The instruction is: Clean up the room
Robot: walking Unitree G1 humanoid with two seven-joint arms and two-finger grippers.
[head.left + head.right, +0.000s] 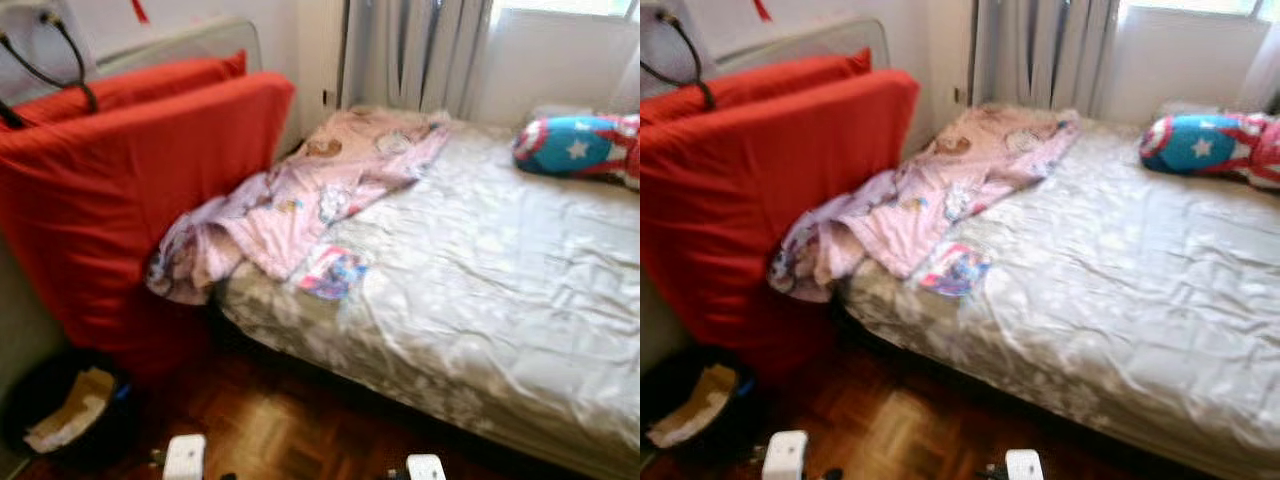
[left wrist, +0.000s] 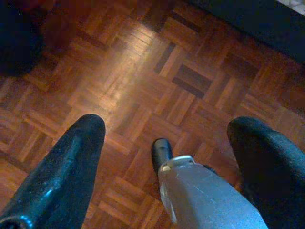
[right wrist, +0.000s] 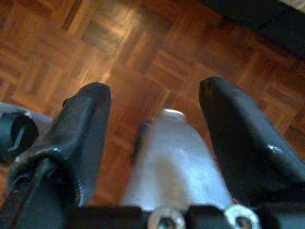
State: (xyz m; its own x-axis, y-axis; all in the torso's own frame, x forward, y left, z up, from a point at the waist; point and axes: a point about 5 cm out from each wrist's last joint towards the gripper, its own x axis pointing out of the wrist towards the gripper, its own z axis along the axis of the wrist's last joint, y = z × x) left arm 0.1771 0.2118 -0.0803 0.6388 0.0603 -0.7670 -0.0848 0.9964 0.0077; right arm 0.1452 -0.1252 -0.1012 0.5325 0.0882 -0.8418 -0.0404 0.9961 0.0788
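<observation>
A crumpled pink printed blanket [image 1: 320, 190] lies over the bed's near left corner and spills off its edge. Beside it on the silvery-grey bedcover [image 1: 480, 260] sits a small colourful flat item [image 1: 332, 272]. A round blue, red and white star cushion [image 1: 575, 145] rests at the far right of the bed. Both arms hang low over the parquet. In the left wrist view my left gripper [image 2: 167, 126] is open with nothing between its fingers. My right gripper [image 3: 155, 90] is also open above bare floor.
A big red mattress [image 1: 140, 200] leans upright against the bed's left end. A black bin [image 1: 70, 410] holding crumpled paper stands on the floor below it. Parquet floor [image 1: 270, 425] runs along the bed's near side. Curtains [image 1: 420, 50] and a window lie behind.
</observation>
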